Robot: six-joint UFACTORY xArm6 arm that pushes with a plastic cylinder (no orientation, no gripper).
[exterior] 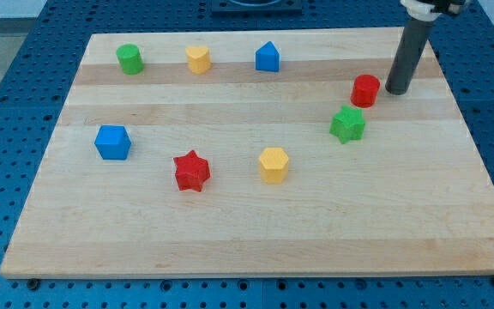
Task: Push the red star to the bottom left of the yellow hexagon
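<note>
My tip (397, 89) is a plain dark rod end with no fingers to open or close, and it holds nothing; it rests on the wooden board (247, 240) near the view's upper right corner. Just to its left, close but with a thin gap showing, stands the red cylinder (365, 90), a short round block. Below and slightly left of that sits the green star (347, 124), near the cylinder but apart from it. Further left and lower lies the yellow hexagon (274, 164), a stubby six-sided block with a flat top. The red star (191, 170) sits to the hexagon's left at nearly the same height, well apart from my tip and clear of every other block; being a star with points all round, it has no evident long axis, and one point faces roughly toward the view's top. Left of it, somewhat higher, is the blue cube (112, 142). Along the view's top runs a row: the green cylinder (129, 58), a yellow block (198, 58) of heart-like shape, and a blue block (268, 57) with a peaked top. All blocks look smooth and matte. The board is pale, straight-grained wood, lying on a blue perforated table (24, 69). Nothing here is a container.
</note>
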